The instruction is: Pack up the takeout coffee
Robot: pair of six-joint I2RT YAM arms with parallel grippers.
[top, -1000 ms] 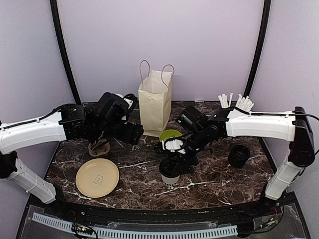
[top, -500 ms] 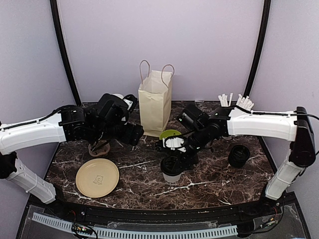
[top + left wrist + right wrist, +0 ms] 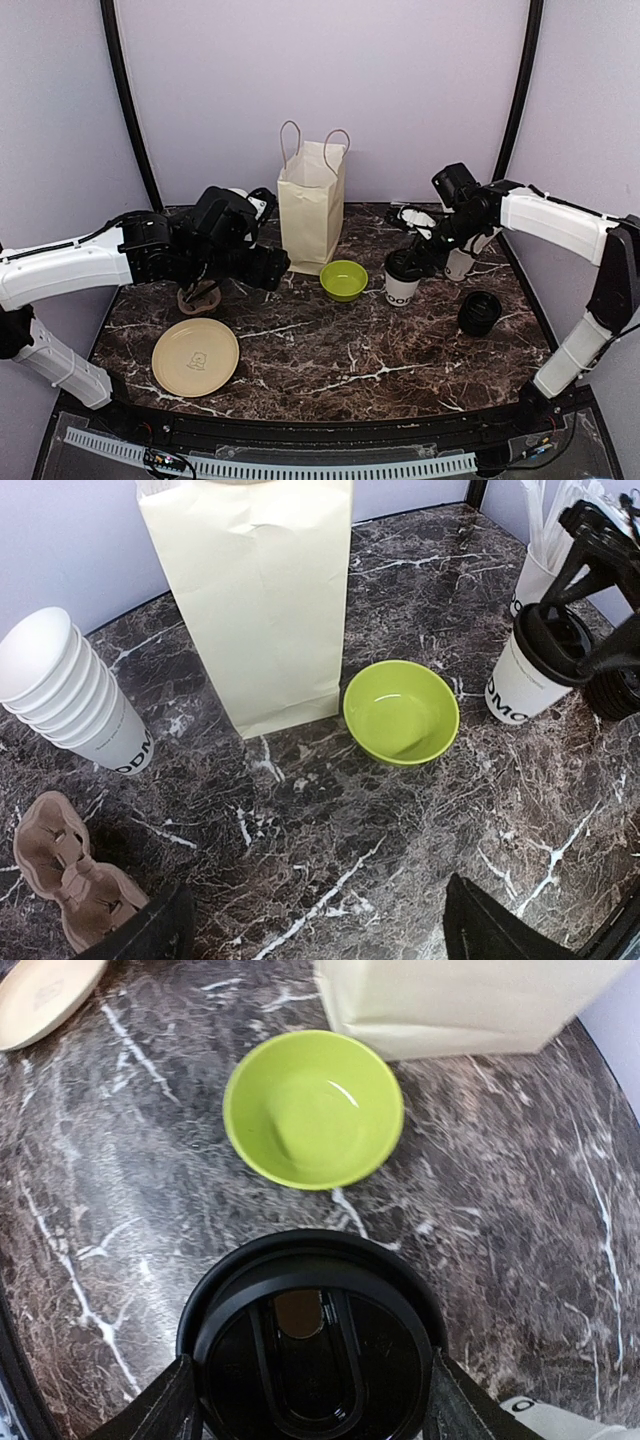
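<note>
- Tabletop (image 3: 330, 350) carries the paper bag (image 3: 312, 205), upright, mouth up, left of and beyond the green bowl (image 3: 343, 279).
- Idle left claw (image 3: 315, 935) hangs near the bag, fingers wide apart and holding nothing.
- Nearer right claw (image 3: 305, 1400) is clamped on the lid from above.
- Held takeout coffee (image 3: 402, 282) is just right of the bowl, long axis near upright, lid up; the bag lies to its left, so it likely must rise over the bag's mouth.

The left arm (image 3: 60, 268) and right arm (image 3: 555, 220) have smooth white tubular shells and bulky black joint housings. A thin black cable (image 3: 85, 238) trails toward nine o'clock.
</note>
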